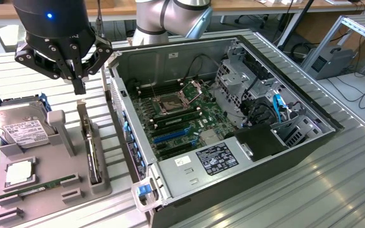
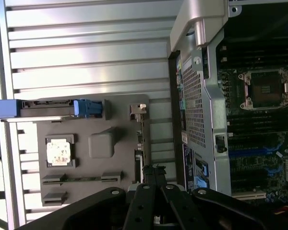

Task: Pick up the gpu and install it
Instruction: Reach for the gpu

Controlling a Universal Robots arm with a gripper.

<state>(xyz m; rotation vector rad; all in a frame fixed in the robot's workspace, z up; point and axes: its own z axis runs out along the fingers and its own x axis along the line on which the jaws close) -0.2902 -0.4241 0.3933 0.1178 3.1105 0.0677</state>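
While the tool (image 1: 79, 89) hangs pressed together, empty, over the gpu (image 1: 92, 152) standing edge-up in its tray (image 1: 43, 202), it looks stiff, light, fragile; pinch across top edge.

1. Taking 12 o'clock as the way the fingers point, the gripper (image 2: 153, 168) has its fingers pressed together.
2. The gpu (image 2: 139, 146) stands on edge in the gray holder (image 2: 93, 165), at 11 o'clock, near the tips.
3. A processor chip (image 2: 57, 152) lies at 9 o'clock.
4. The open computer case (image 2: 201, 110) is at 2 o'clock.
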